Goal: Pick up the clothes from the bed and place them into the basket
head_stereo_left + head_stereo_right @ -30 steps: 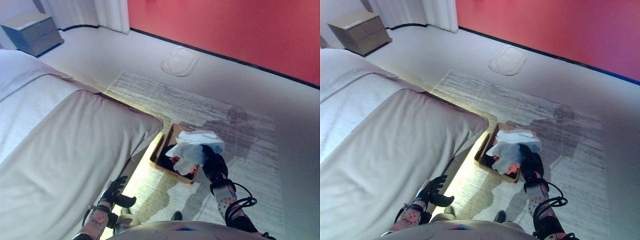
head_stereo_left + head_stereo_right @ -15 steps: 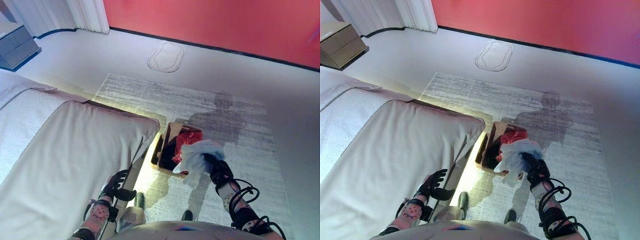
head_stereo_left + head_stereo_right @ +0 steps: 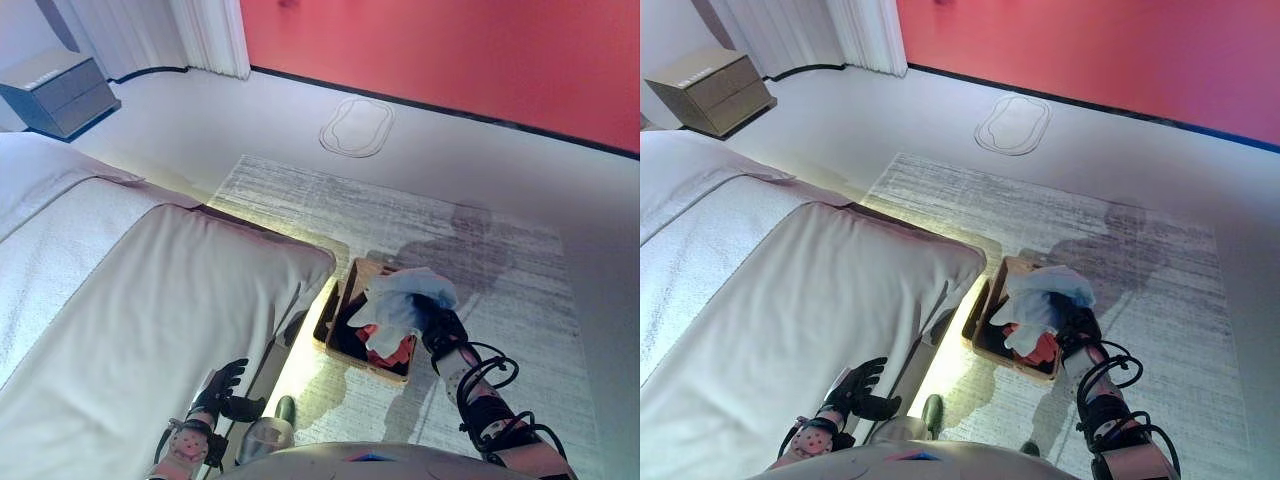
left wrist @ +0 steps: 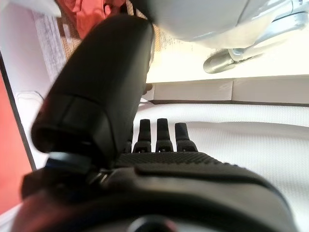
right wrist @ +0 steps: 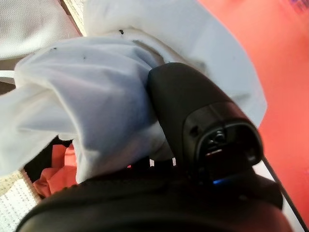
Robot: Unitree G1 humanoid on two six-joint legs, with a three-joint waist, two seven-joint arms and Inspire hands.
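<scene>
My right hand (image 3: 441,328) is shut on a pale blue garment (image 3: 400,298) and holds it over the wooden basket (image 3: 338,300), which stands on the rug beside the bed's corner. In the right wrist view the thumb (image 5: 193,106) presses into the pale cloth (image 5: 91,92). Red (image 3: 402,352) and dark clothes lie in the basket below it. My left hand (image 3: 222,388) hangs low by the bed's side, fingers straight and empty; its fingers (image 4: 159,135) also show straight in the left wrist view. The bed (image 3: 130,300) has a white cover.
The basket sits on a grey striped rug (image 3: 400,215). A red wall (image 3: 480,50) runs along the back, white curtains (image 3: 200,30) at the back left. A grey bedside cabinet (image 3: 60,90) stands far left. An oval outline (image 3: 357,127) marks the floor.
My right hand has lowered the pale blue garment over the basket. The camera has shifted. The left hand stays low by the bed.
</scene>
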